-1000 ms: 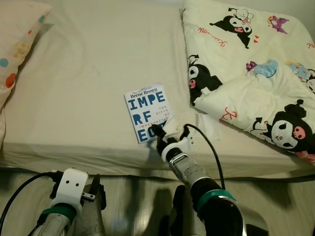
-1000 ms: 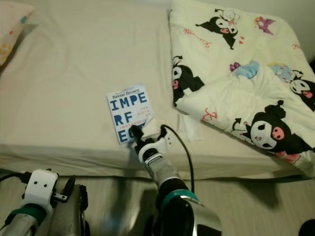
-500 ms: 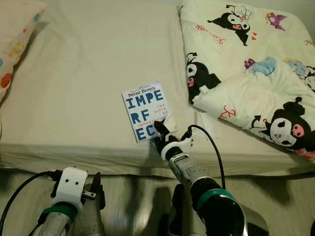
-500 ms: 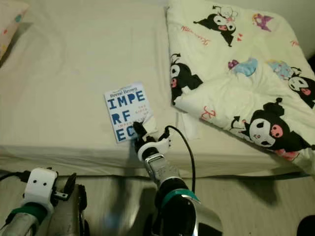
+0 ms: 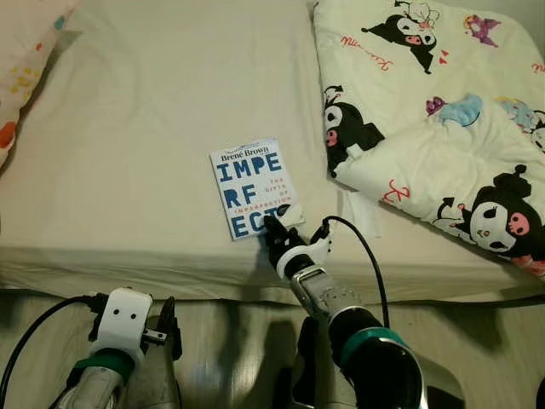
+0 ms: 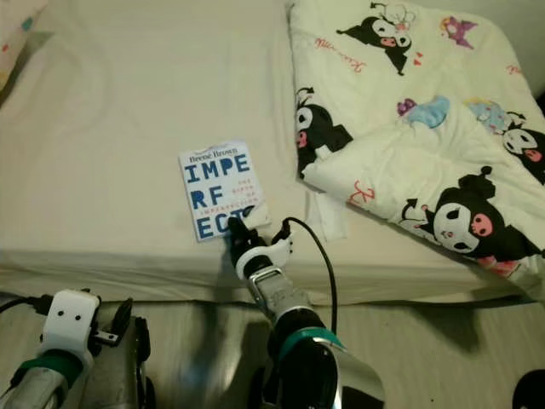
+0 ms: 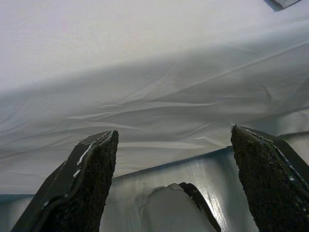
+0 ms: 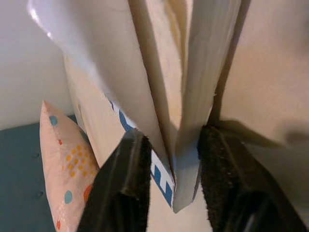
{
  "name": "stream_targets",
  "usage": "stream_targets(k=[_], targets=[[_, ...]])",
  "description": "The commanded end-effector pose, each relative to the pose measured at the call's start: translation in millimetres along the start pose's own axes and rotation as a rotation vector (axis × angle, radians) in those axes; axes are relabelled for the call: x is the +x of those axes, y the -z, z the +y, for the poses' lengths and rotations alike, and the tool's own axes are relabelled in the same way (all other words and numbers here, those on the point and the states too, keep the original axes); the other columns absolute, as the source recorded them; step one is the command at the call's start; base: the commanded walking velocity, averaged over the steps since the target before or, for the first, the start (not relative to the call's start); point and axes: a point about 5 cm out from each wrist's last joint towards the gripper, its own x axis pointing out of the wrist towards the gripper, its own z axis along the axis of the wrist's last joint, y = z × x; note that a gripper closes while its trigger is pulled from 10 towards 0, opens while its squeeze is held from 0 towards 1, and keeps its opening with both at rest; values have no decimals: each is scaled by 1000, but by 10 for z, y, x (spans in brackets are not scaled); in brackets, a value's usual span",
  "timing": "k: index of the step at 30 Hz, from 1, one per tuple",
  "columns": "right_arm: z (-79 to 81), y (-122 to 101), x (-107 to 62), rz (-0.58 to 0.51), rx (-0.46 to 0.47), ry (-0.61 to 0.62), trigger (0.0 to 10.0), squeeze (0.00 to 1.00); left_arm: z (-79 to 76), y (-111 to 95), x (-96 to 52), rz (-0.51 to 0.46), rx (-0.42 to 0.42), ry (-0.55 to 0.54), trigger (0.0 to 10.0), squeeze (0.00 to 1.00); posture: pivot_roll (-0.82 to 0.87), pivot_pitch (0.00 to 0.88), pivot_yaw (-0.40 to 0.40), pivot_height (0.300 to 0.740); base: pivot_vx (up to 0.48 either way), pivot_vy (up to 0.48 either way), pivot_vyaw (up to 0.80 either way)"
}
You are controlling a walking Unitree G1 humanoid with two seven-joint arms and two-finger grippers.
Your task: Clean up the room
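A white paperback book [image 5: 249, 186] with blue letters lies face up on the cream bed sheet [image 5: 153, 128], close to the bed's front edge. My right gripper [image 5: 277, 223] reaches over that edge and is shut on the book's near right corner. In the right wrist view the book's pages [image 8: 183, 96] are pinched between the two black fingers [image 8: 128, 169]. My left gripper [image 5: 167, 331] hangs low in front of the bed at the lower left. In the left wrist view the left gripper [image 7: 176, 164] stands open with nothing between its fingers.
A cream quilt with black cartoon figures [image 5: 434, 111] is bunched over the bed's right half. A spotted pillow [image 5: 21, 68] lies at the far left. A white folded sheet [image 5: 359, 213] pokes out under the quilt's edge. Pale wood floor [image 5: 230, 341] runs below the mattress front.
The right gripper stays at the book's near right corner, and the raised corner sits a little lower now. The view has shifted slightly. The left arm has not moved.
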Motion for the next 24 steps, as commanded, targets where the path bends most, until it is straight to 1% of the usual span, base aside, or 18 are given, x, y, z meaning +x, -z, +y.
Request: stream_targets(k=[1, 2, 4, 5, 8, 10, 12, 14, 16, 17, 18, 19, 20, 21, 23, 24], targets=[[245, 933, 99, 202, 106, -68, 0, 0, -17, 64, -25, 28, -6, 1, 10000, 0, 210, 279, -127, 566, 0, 0, 0], [243, 931, 99, 204, 101, -68, 0, 0, -18, 65, -20, 28, -7, 1, 10000, 0, 210, 279, -127, 566, 0, 0, 0], [239, 930, 97, 232, 24, -72, 0, 0, -19, 64, -5, 26, -7, 1, 10000, 0, 201, 271, -125, 566, 0, 0, 0], [239, 930, 97, 232, 24, -72, 0, 0, -19, 64, -5, 26, -7, 1, 10000, 0, 201, 271, -125, 566, 0, 0, 0], [259, 869, 102, 266, -73, -109, 0, 0, -15, 68, 35, 22, -13, 0, 10000, 0, 175, 254, -123, 566, 0, 0, 0], [265, 843, 105, 270, -88, -118, 0, 0, -14, 71, 46, 22, -14, 0, 10000, 0, 175, 254, -123, 566, 0, 0, 0], [277, 734, 111, 267, -114, -140, 0, 0, -28, 76, 76, 18, -23, 2, 10000, 0, 163, 237, -123, 566, 0, 0, 0], [277, 734, 111, 267, -114, -140, 0, 0, -28, 76, 76, 18, -23, 2, 10000, 0, 163, 237, -123, 566, 0, 0, 0], [284, 602, 107, 286, -180, -171, 0, 0, -53, 67, 135, 10, -33, 3, 10000, 0, 147, 212, -125, 566, 0, 0, 0], [284, 602, 107, 286, -180, -171, 0, 0, -53, 67, 135, 10, -33, 3, 10000, 0, 147, 212, -125, 566, 0, 0, 0], [279, 561, 96, 318, -240, -189, 0, 0, -70, 55, 169, 4, -37, 5, 10000, 0, 146, 199, -127, 566, 0, 0, 0], [279, 561, 96, 318, -240, -189, 0, 0, -70, 55, 169, 4, -37, 5, 10000, 0, 146, 199, -127, 566, 0, 0, 0], [273, 542, 83, 358, -298, -208, 0, 0, -83, 43, 201, -3, -39, 6, 10000, 0, 146, 191, -129, 566, 0, 0, 0], [273, 542, 83, 358, -298, -208, 0, 0, -83, 43, 201, -3, -39, 6, 10000, 0, 146, 191, -129, 566, 0, 0, 0], [268, 579, 56, 445, -385, -252, 0, 0, -98, 19, 243, -14, -42, 6, 10000, 0, 151, 179, -129, 566, 0, 0, 0], [268, 579, 56, 445, -385, -252, 0, 0, -98, 19, 243, -14, -42, 6, 10000, 0, 151, 179, -129, 566, 0, 0, 0]])
